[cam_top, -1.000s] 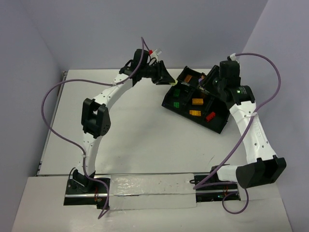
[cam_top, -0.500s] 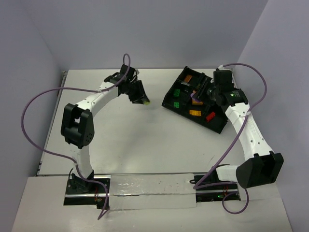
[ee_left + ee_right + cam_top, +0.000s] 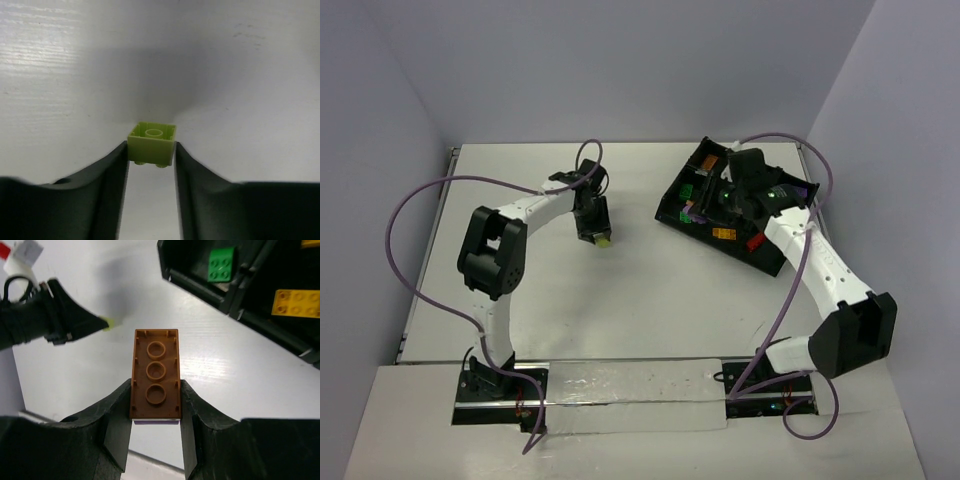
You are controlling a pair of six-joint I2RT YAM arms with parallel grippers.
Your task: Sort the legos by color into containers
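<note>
Yellow-green lego [image 3: 151,141] gripped by left end effector [image 3: 150,147]; orange lego [image 3: 155,365] gripped by right end effector [image 3: 155,386].

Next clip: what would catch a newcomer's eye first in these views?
A yellow-green brick sits upside down between the fingertips of the left gripper, over the white table, left of centre. On the right side, the right gripper clamps a brown brick with a purple layer under it, underside facing the wrist camera, just off the edge of the black tray.
</note>
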